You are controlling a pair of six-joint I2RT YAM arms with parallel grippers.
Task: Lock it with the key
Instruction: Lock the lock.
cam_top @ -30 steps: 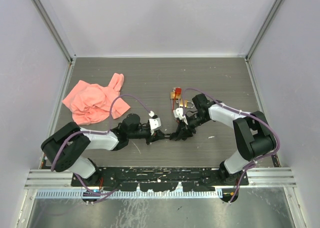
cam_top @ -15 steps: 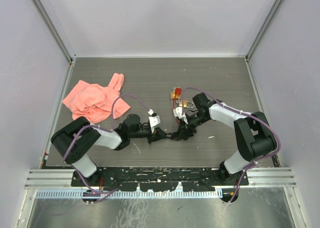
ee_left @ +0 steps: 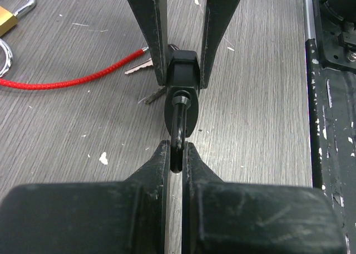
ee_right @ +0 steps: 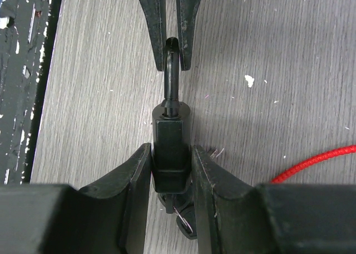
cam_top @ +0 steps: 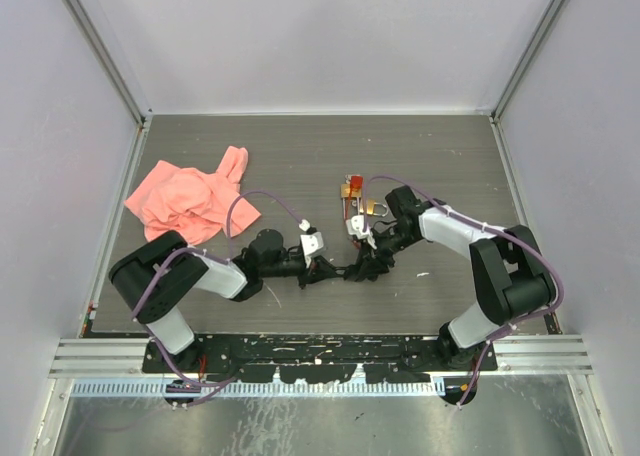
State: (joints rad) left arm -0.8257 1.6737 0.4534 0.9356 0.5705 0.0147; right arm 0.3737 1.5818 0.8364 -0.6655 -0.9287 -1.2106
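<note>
Left gripper (ee_left: 176,151) on padlock shackle (ee_left: 178,123); silver keys (ee_left: 137,68) only in left-wrist view.

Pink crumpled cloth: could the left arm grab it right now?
Probably not yet: the way to the pink crumpled cloth looks free, but the left gripper is shut on the shackle of the black padlock.

Dark grey wood-grain tabletop (cam_top: 300,151), scuffed with white flecks. Plain pale lilac walls (cam_top: 320,36) on three sides, aluminium corner posts (cam_top: 100,46), metal rail (cam_top: 320,348) along near edge.
</note>
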